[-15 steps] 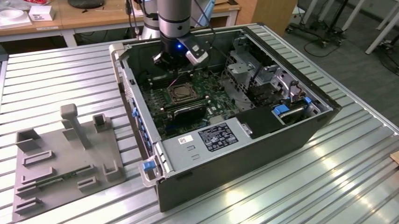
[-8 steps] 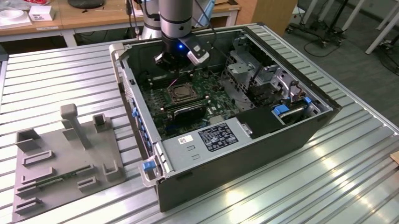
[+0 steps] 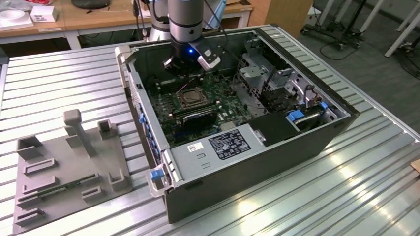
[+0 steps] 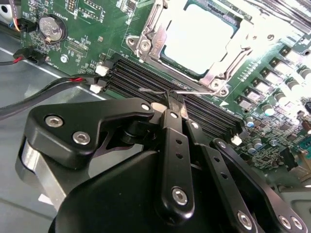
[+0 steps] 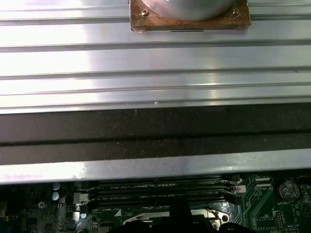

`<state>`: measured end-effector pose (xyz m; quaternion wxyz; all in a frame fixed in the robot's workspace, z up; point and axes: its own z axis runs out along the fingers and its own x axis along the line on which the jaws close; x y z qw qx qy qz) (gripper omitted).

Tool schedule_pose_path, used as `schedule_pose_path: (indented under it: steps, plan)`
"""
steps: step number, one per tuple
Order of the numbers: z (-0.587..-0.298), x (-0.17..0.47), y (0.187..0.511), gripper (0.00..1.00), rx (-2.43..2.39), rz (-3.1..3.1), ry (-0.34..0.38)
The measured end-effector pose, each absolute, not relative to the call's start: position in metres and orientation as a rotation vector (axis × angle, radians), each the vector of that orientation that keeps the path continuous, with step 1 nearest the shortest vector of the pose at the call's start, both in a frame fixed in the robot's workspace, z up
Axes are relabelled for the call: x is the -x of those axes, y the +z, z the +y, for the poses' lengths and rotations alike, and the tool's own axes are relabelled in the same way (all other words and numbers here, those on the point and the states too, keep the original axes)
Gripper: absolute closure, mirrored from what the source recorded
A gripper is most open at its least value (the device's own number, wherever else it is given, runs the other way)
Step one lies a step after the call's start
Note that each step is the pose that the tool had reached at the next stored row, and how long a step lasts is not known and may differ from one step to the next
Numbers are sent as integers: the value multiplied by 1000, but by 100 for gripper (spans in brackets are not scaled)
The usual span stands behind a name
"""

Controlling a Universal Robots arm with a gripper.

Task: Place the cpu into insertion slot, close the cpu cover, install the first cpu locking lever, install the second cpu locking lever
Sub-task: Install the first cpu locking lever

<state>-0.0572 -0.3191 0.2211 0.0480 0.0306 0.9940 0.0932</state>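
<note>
Fingers [image 4: 174, 109], closed together, touch the thin wire locking lever [image 4: 151, 90], likely springy and slippery, best pressed near its free end, while the fragile cpu [image 4: 199, 36] sits just beyond under the shut cpu cover [image 4: 149, 36].

The worktop [image 3: 66, 78] is ribbed bare aluminium, brushed and glaring; the computer case [image 3: 276, 157] is dark matt sheet metal. In the second wrist view the tool [image 4: 175, 103] is smooth black with shiny steel screws, the cpu's [image 4: 199, 39] pale metal face satiny, the cpu cover [image 4: 151, 36] polished silver, the motherboard [image 4: 92, 34] glossy green.
</note>
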Motion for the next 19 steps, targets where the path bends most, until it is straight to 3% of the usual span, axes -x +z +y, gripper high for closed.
schedule_pose_path:
  steps: [19]
  plan:
    - [-319, 55, 218, 89, -93, 3031, 284]
